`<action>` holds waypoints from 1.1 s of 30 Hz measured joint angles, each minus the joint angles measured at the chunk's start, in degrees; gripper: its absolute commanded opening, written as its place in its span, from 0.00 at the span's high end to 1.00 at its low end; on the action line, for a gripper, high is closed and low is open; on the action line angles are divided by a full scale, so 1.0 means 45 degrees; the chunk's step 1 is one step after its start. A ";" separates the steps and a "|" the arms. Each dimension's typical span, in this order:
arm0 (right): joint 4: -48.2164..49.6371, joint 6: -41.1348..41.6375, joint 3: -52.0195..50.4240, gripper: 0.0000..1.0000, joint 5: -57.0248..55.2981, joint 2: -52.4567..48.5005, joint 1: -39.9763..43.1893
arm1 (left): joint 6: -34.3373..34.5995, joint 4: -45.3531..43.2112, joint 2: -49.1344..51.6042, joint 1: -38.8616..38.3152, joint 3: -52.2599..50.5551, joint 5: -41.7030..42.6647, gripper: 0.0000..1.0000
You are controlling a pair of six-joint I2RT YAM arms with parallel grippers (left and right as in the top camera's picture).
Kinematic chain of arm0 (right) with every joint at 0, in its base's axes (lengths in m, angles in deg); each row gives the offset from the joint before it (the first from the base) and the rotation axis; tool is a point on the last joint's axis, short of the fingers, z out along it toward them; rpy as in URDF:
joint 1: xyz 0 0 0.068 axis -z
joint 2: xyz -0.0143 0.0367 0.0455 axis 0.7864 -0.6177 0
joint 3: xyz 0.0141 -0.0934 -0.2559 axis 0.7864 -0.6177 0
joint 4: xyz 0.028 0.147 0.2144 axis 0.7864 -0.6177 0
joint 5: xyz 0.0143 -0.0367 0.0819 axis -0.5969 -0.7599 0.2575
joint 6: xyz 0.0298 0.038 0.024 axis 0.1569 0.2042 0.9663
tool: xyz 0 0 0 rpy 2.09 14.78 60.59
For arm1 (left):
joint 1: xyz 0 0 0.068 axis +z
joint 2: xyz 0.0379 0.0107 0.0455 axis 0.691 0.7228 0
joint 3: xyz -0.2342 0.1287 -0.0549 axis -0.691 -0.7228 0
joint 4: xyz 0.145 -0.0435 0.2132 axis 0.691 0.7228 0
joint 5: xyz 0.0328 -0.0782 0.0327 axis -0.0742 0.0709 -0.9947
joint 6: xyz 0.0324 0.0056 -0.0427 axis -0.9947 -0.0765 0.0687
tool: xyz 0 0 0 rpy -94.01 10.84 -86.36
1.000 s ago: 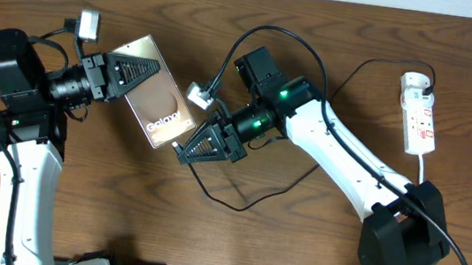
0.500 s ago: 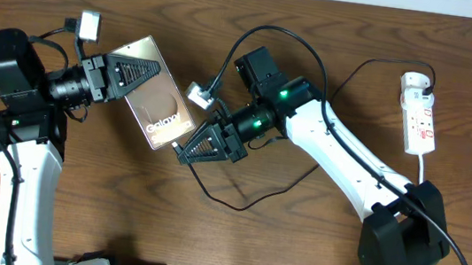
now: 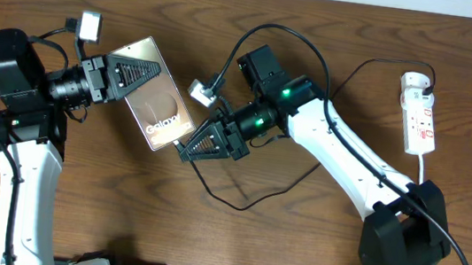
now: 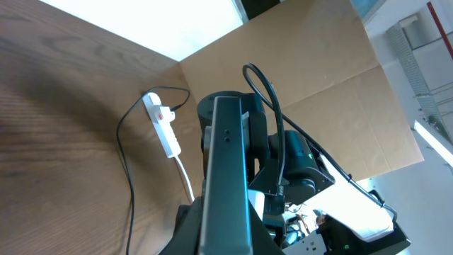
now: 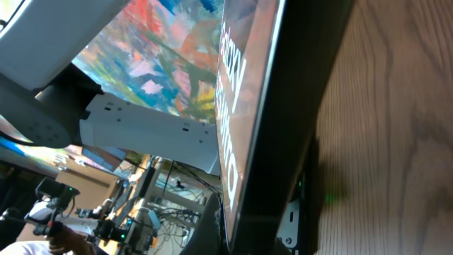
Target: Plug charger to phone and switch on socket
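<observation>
Overhead: left gripper clamped on the phone at its upper end. Right gripper pinched shut on the charger; the phone's bottom edge sits just ahead of its tips.

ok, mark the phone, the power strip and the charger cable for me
phone [image 3: 168, 102]: overhead view, bare gold back above the lettering.
power strip [image 3: 421, 118]: overhead view, middle of the white body.
charger cable [image 3: 245, 208]: overhead view, bottom of the slack loop lying on the table.
</observation>
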State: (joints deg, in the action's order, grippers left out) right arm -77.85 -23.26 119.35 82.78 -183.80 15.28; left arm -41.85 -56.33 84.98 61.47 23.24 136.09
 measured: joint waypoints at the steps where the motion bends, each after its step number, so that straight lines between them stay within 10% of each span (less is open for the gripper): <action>1: 0.0000 0.0000 0.0000 0.99 0.0005 0.0000 0.0010 | -0.0010 0.0000 0.0000 0.0000 0.0000 0.0000 0.92; 33: 0.2477 0.1953 -0.0209 0.99 -0.0199 -0.0087 0.0058 | -0.0228 -0.0884 0.0000 -0.0806 0.0000 -0.1802 0.93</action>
State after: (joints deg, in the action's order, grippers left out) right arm -66.70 -14.47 118.41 81.88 -184.19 15.54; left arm -42.87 -60.31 84.98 57.84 23.24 127.98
